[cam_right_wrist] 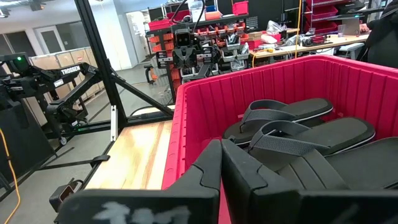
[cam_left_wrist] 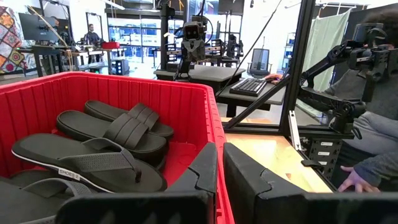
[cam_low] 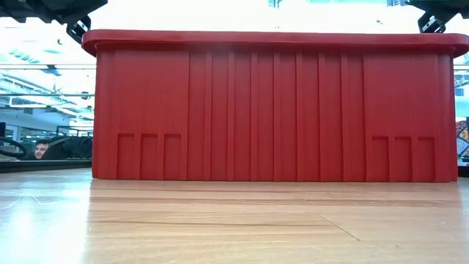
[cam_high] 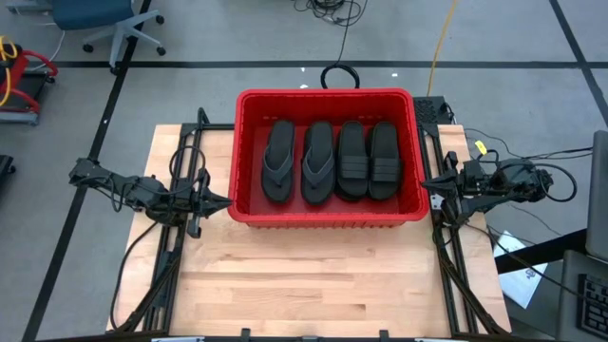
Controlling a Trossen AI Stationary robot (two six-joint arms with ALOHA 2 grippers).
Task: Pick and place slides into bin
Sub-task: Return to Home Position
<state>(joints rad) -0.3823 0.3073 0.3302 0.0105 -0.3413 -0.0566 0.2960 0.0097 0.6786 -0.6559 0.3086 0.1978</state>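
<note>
And here's the red bin (cam_high: 328,218), sitting on the far half of the wooden table (cam_high: 313,280) with a black cable loop lying beyond its far side. Inside, the slides lie four abreast, all lengthwise and straps up. Two thong flip-flops (cam_high: 278,161) are on the left arm's side and two band-strap slides (cam_high: 384,160) on the right arm's side, each close against its neighbour. Whether more lie underneath, I can't tell. The left gripper (cam_high: 220,201) hangs just outside the bin's left wall, pointing in at it. Its wrist view shows the two fingers (cam_left_wrist: 202,171) pressed together with nothing between them. The right gripper (cam_high: 427,182) mirrors it just outside the right wall, its fingers (cam_right_wrist: 205,168) likewise closed and empty. From table height, the bin's ribbed front wall fills the view, standing flat on the wood. In the left wrist view, a person's hand (cam_left_wrist: 351,180) shows past the table's black frame.
</note>
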